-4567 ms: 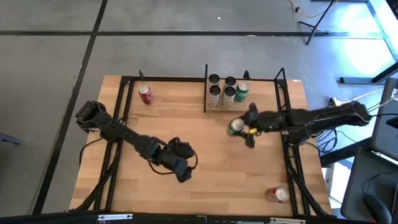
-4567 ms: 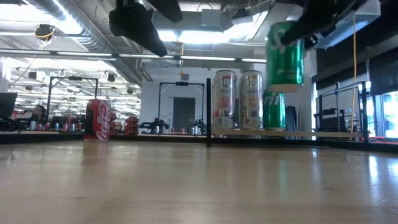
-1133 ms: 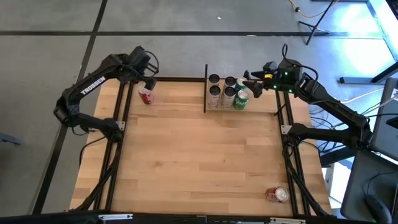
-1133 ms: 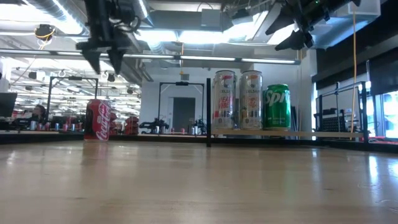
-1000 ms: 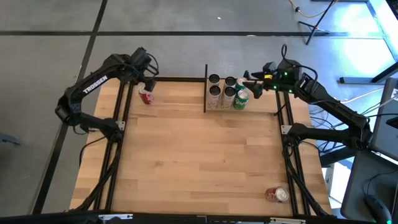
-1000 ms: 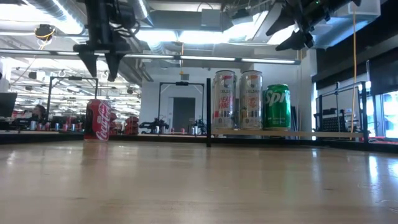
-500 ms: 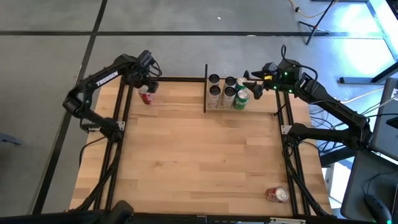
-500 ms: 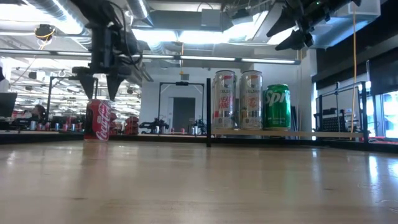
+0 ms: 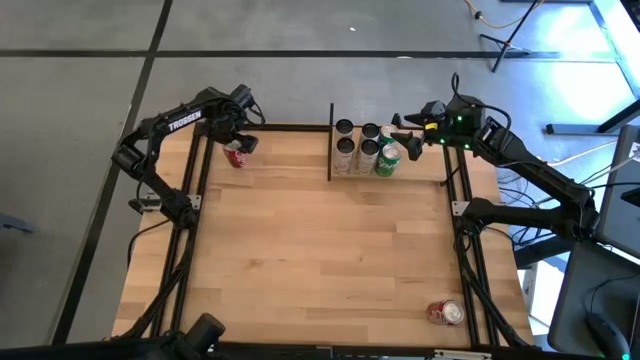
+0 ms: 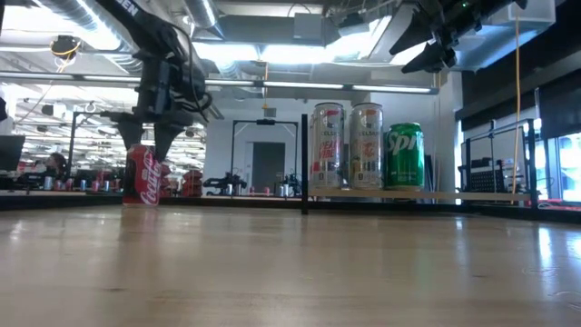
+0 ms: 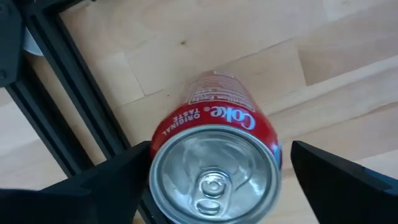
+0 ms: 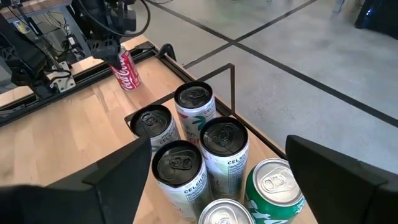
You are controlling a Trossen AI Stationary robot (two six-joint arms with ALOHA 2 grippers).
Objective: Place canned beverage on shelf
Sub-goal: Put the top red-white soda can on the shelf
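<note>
A red Coke can [image 9: 237,156] [image 11: 214,168] stands upright on its base on the tabletop near the far left corner. My left gripper [image 9: 239,146] [image 10: 150,151] points straight down over it, open, one finger on each side of the can's top with a gap showing. The shelf [image 9: 428,160], a small wooden board in black rods, sits at the far edge with several upright cans [image 12: 205,149] on it, among them a green one [image 10: 405,156]. My right gripper [image 9: 404,133] [image 10: 423,45] hovers open above the shelf's right part.
Another red can [image 9: 445,313] stands upright near the table's near right corner. Black frame rails [image 9: 196,170] run along the table's left and right sides, one close beside the Coke can. The middle of the wooden tabletop [image 9: 320,250] is bare.
My left gripper has come down over the red Coke can, staying open, until its fingers stand at the level of the can's top. The can has not moved. My right gripper has moved up and across to above the shelf.
</note>
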